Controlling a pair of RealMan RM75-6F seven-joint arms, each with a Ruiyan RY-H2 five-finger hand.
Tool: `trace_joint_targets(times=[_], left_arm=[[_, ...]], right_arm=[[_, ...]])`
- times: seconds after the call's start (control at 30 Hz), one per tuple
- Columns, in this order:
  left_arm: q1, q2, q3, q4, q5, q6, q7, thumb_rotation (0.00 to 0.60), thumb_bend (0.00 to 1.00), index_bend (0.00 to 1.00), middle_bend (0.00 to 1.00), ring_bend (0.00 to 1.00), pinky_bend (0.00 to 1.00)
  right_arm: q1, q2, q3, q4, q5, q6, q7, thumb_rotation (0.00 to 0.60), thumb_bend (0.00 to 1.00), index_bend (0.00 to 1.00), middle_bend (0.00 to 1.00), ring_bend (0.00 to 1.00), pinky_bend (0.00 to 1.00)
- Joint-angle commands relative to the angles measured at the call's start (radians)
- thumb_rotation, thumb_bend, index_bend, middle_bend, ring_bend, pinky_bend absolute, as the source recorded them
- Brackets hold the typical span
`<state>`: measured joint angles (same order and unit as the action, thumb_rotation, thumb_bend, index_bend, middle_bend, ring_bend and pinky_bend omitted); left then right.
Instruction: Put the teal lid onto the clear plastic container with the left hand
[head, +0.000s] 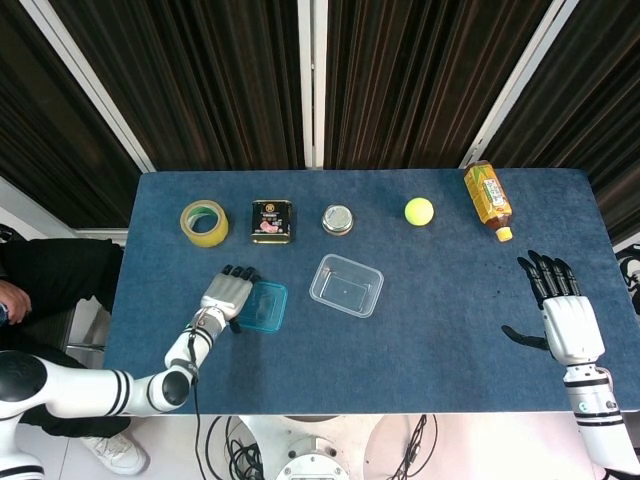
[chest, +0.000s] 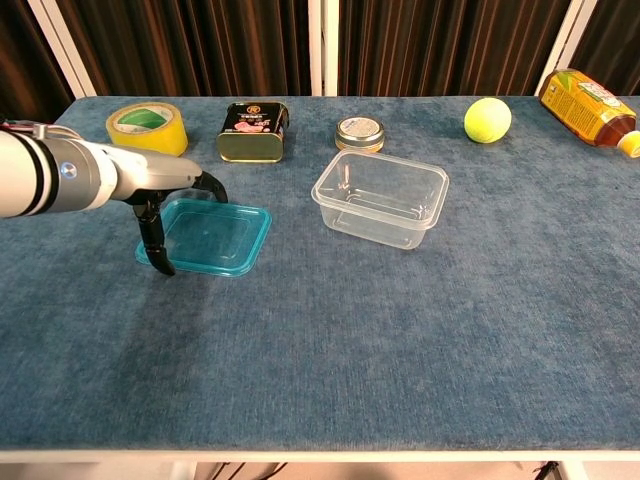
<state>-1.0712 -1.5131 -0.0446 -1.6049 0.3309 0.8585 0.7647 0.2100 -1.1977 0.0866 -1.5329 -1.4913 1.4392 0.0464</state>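
The teal lid (head: 264, 306) (chest: 212, 236) lies flat on the blue table, left of the clear plastic container (head: 346, 285) (chest: 381, 197), which stands open and empty. My left hand (head: 225, 295) (chest: 160, 195) is over the lid's left end. Its fingers (chest: 213, 185) curl down onto the far-left rim and its thumb (chest: 160, 250) reaches across to the near-left edge. My right hand (head: 562, 312) hovers with fingers spread at the table's right edge, far from both, and the chest view does not show it.
Along the back stand a yellow tape roll (chest: 146, 127), a dark tin (chest: 253, 131), a small round can (chest: 359, 132), a tennis ball (chest: 487, 119) and a tea bottle (chest: 588, 105) lying on its side.
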Motion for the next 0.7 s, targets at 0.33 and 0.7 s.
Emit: trace_joint_targets(times=[0.33,0.7], left_arm=[[0.016,-0.002,0.014,0.022,0.122,-0.007,-0.070,0.600,0.13,0.34,0.32,0.19,0.12],[0.065,0.124,-0.002,-0.076,0.305,-0.001,-0.189,0.600,0.15,0.37,0.36,0.22,0.14]], right_arm=[[-0.011,-0.011,0.001,0.015,-0.008,0.010,0.021,0.600,0.00,0.00,0.00,0.00,0.00],[-0.022,-0.012,0.007,0.019,-0.012,0.026,0.034,0.600,0.00,0.00,0.00,0.00,0.00]])
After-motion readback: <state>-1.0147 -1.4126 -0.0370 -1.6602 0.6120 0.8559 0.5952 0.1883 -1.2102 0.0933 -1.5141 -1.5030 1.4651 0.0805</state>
